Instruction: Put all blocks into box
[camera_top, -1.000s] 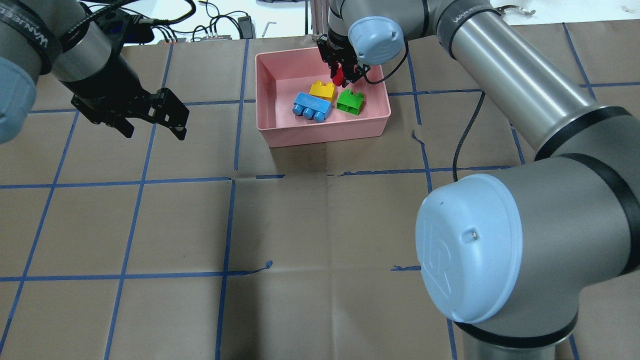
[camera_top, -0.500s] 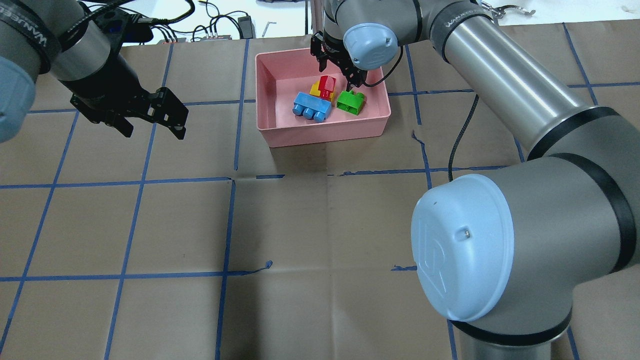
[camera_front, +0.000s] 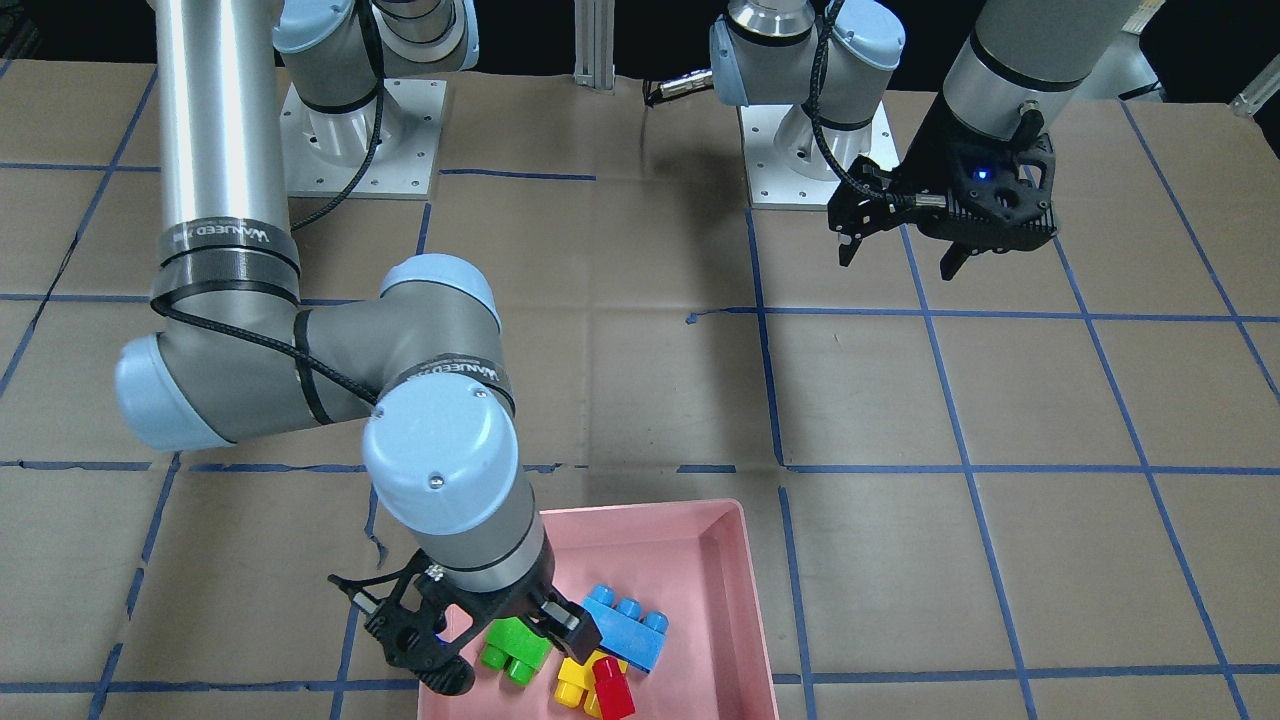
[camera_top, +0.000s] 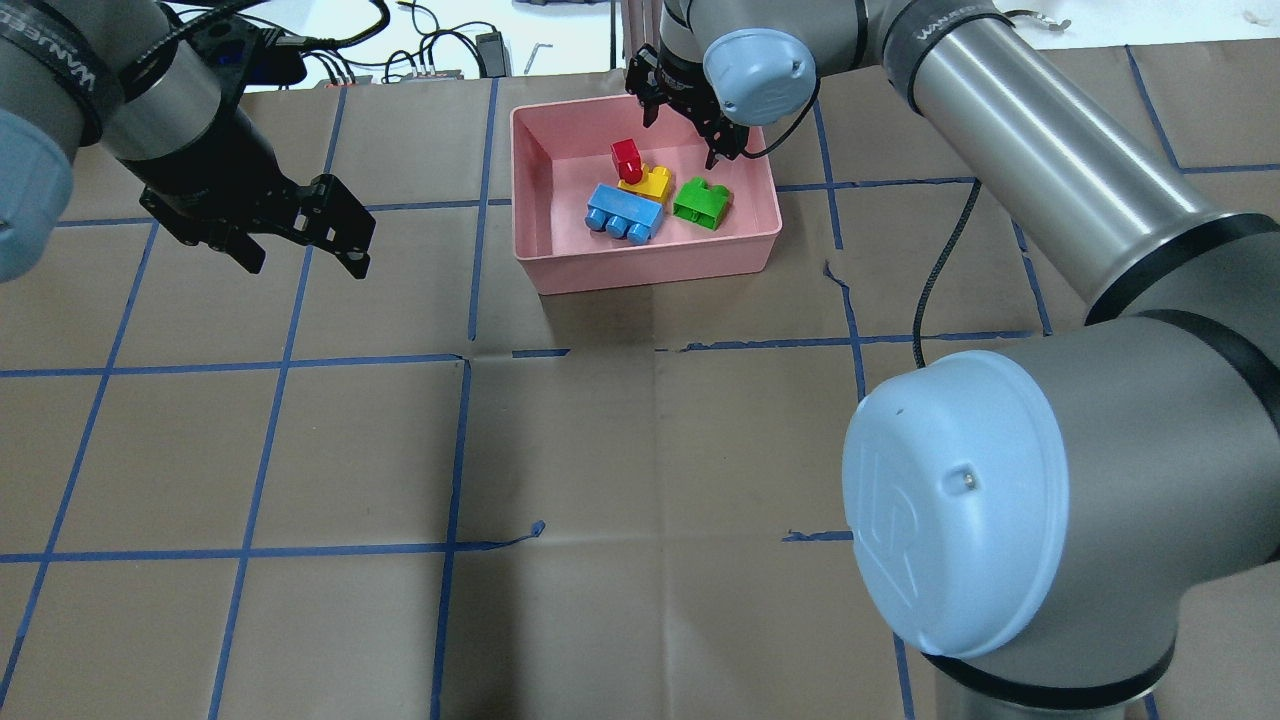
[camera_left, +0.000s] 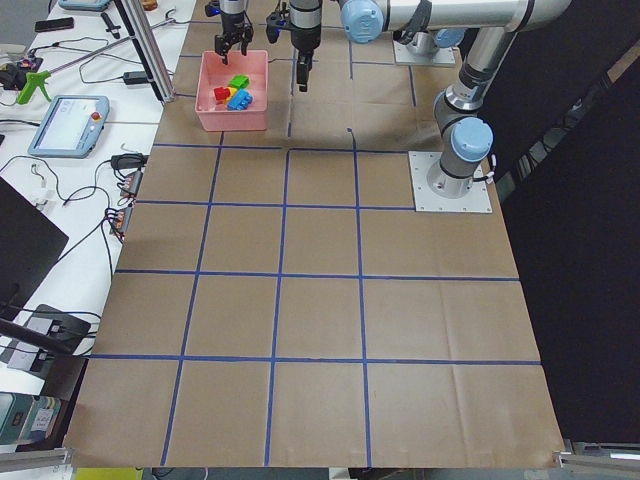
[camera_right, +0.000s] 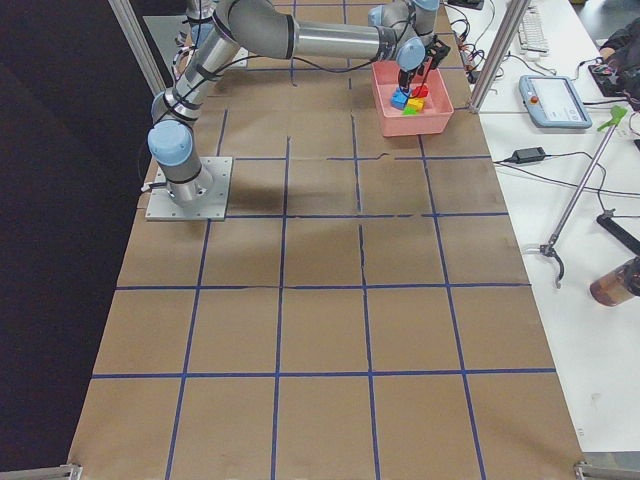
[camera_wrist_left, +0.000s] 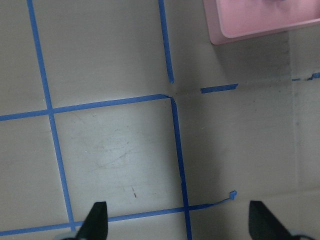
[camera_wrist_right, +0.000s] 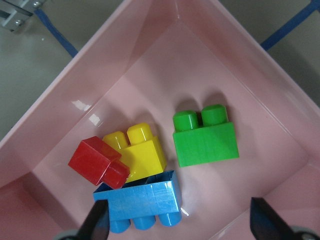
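Observation:
The pink box (camera_top: 640, 268) stands at the table's far middle. All four blocks lie in it: blue (camera_top: 622, 212), yellow (camera_top: 652, 184), green (camera_top: 700, 202), and red (camera_top: 626, 155), which leans on the yellow one's far side. My right gripper (camera_top: 683, 140) hangs open and empty over the box's far part. Its wrist view shows the red (camera_wrist_right: 97, 161), yellow (camera_wrist_right: 137, 150), blue (camera_wrist_right: 142, 202) and green (camera_wrist_right: 205, 137) blocks below. My left gripper (camera_top: 308, 262) is open and empty above the table, well left of the box.
Cables and small devices (camera_top: 440, 60) lie past the table's far edge, with a metal post (camera_top: 630, 30) behind the box. My right arm's elbow (camera_top: 950, 520) fills the near right. The left wrist view shows blue tape lines and the box's corner (camera_wrist_left: 260, 20).
My right gripper opened and let go of the red block, which dropped onto the yellow block and ended at its far left side. The gripper drew back a little. The left arm stayed put.

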